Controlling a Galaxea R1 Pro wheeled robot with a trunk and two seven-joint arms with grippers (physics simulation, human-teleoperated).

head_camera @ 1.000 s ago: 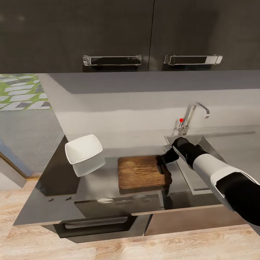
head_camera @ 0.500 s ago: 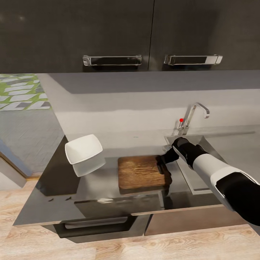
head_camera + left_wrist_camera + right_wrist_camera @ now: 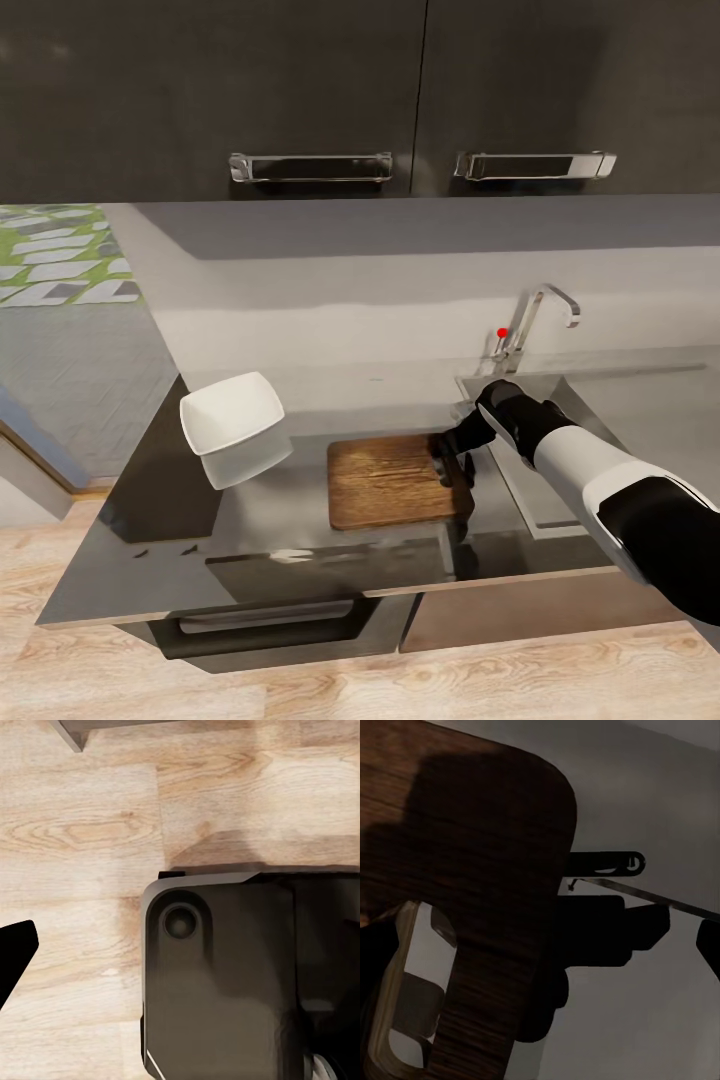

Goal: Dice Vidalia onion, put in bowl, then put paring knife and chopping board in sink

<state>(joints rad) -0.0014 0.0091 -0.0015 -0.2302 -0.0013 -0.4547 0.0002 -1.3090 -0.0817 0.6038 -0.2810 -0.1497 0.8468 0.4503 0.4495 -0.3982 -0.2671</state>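
Where right hand (image 3: 452, 448) has let go of chopping board (image 3: 390, 481); bowl (image 3: 232, 412) well apart

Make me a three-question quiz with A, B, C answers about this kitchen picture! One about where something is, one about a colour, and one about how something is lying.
1. Where is the white square bowl?
A. in the sink
B. on the grey countertop, left of the brown wooden chopping board
C. on the floor

2. What colour is the knob on the curved chrome tap?
A. red
B. blue
C. green

3. How is the chopping board lying?
A. flat
B. its end at the right gripper raised
C. upside down in the bowl

Answers: 1 B, the bowl sits left of the board. 2 A, a red dot shows at the tap's base. 3 A, the board is flat on the counter.
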